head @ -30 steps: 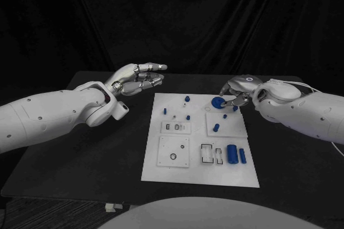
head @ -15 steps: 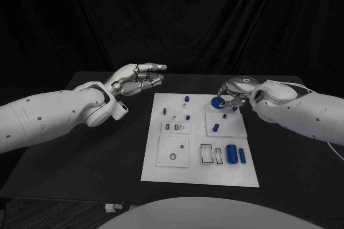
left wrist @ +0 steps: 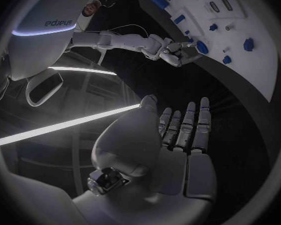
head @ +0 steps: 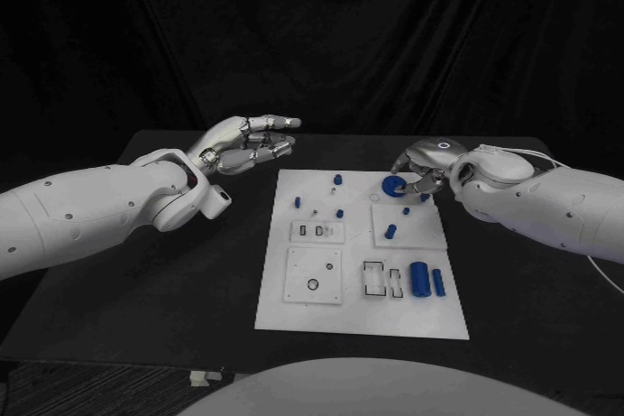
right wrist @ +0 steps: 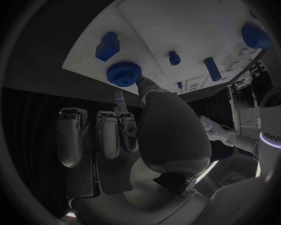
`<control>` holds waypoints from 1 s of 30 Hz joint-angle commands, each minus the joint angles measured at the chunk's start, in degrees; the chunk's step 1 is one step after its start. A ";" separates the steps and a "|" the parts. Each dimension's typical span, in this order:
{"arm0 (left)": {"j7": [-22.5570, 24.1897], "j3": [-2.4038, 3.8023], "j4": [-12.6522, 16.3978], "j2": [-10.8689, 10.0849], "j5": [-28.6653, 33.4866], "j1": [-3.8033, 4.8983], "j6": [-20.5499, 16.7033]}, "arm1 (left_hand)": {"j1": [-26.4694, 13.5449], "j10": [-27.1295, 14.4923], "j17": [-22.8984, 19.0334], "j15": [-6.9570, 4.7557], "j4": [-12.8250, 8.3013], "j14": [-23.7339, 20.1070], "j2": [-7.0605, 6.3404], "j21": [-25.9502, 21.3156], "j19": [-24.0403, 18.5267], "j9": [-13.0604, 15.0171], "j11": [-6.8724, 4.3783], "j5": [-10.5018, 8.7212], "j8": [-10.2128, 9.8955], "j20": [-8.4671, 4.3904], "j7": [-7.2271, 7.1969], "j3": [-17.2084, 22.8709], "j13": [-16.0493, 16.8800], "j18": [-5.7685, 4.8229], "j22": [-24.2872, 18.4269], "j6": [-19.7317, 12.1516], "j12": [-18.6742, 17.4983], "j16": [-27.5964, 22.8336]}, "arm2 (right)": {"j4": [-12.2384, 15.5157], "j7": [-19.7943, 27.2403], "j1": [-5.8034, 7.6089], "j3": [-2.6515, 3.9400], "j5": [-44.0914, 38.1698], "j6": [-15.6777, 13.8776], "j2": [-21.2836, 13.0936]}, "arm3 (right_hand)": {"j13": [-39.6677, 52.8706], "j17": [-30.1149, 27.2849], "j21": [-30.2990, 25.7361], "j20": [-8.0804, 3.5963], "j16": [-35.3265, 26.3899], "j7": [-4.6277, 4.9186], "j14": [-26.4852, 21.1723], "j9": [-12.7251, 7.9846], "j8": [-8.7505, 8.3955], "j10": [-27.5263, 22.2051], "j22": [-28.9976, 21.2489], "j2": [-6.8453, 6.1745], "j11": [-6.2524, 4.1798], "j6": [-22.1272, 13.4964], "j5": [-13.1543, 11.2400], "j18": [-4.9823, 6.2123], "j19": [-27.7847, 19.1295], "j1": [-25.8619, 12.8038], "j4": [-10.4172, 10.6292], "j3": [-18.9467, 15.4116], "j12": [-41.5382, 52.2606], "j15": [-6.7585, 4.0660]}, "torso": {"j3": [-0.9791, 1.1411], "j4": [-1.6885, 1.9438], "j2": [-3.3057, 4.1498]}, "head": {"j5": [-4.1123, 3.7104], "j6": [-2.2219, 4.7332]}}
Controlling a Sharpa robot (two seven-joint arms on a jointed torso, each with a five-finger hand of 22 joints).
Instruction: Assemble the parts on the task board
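White, smooth-shelled arms dotted with small dark screws; silver left hand [head: 247,143] and right hand [head: 429,161]; thin white cable [head: 601,263] trailing beside right arm.

Task board [head: 325,299] matt white plastic; table [head: 169,290] matt black; parts [head: 421,278] blue plastic.

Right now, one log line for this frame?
left hand: holds nothing, off task board | right hand: touching blue gear at board's far edge | other parts untouched

Dim overall, black backdrop; bright on the white task board [head: 362,254] beyond the fingers [head: 267,138]. Fisheye bending at wrist-view rims.
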 commanded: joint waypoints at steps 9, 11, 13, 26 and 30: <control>2.38 0.06 0.06 0.09 0.22 0.04 0.62 | 0.40 0.40 0.06 0.08 0.09 0.39 -0.09 0.36 0.58 0.01 0.07 0.09 0.01 -0.03 -0.17 0.28 0.10 0.01 -0.12 0.04 -0.15 0.30 | -1.08 -1.46 -0.31 0.02 -0.08 1.71 0.50 | 15.08 15.08 0.45 0.59 0.17 0.44 6.04 -0.43 -0.22 5.97 13.91 0.03 0.75 0.23 -2.48 0.01 4.00 -0.94 0.04 -0.21 0.20 0.57 | 0.03 -0.04 -0.02 | 0.08 -0.01; 2.37 0.06 0.06 0.11 0.22 0.04 0.67 | 0.39 0.42 0.07 0.08 0.09 0.43 -0.09 0.36 0.59 0.01 0.08 0.08 0.01 -0.03 -0.17 0.28 0.10 0.01 -0.12 0.05 -0.14 0.30 | -1.26 -1.50 -0.39 0.02 -0.08 1.85 0.61 | 15.08 15.08 0.43 0.64 0.17 0.52 6.04 -0.42 -0.08 5.97 13.91 0.01 0.82 0.55 -2.64 0.01 3.98 -0.82 -0.04 -0.18 0.20 0.62 | 0.02 -0.03 -0.04 | 0.15 -0.01; 2.36 0.06 0.06 0.13 0.22 0.03 0.71 | 0.39 0.42 0.07 0.08 0.09 0.43 -0.09 0.36 0.59 0.01 0.08 0.08 0.01 -0.03 -0.17 0.28 0.10 0.01 -0.12 0.05 -0.14 0.30 | -1.39 -1.53 -0.47 0.02 -0.08 1.97 0.70 | 15.08 15.08 0.39 0.71 0.17 0.63 6.04 -0.39 0.15 5.97 13.89 0.02 0.92 1.05 -2.76 0.02 3.95 -0.66 -0.13 -0.13 0.20 0.71 | 0.01 -0.01 -0.01 | 0.21 -0.01; 2.35 0.06 0.08 0.09 0.22 0.01 0.88 | 0.39 0.42 0.07 0.09 0.07 0.44 -0.09 0.36 0.61 0.01 0.10 0.09 0.02 -0.03 -0.17 0.28 0.09 -0.01 -0.13 0.09 -0.17 0.29 | -2.53 -1.06 -1.45 0.03 -0.08 2.07 1.59 | 15.08 15.08 0.19 1.02 0.17 0.84 6.04 0.21 1.67 5.97 13.81 0.41 1.17 4.49 0.60 0.08 3.81 1.47 -1.45 0.64 0.20 0.98 | 0.03 -0.01 -0.02 | 0.28 -0.01; 2.35 0.06 0.09 0.07 0.22 0.01 0.89 | 0.40 0.44 0.06 0.10 0.05 0.46 -0.09 0.37 0.63 0.01 0.13 0.11 0.02 -0.03 -0.18 0.29 0.10 -0.03 -0.13 0.09 -0.17 0.28 | -2.58 -0.32 -1.54 0.03 -0.08 1.09 1.65 | 15.08 15.08 0.19 0.98 0.17 0.73 6.04 0.58 2.10 5.97 13.81 0.88 1.05 5.71 5.92 0.09 3.80 2.71 -2.60 1.61 0.20 0.92 | 0.01 -0.04 -0.03 | 0.27 -0.01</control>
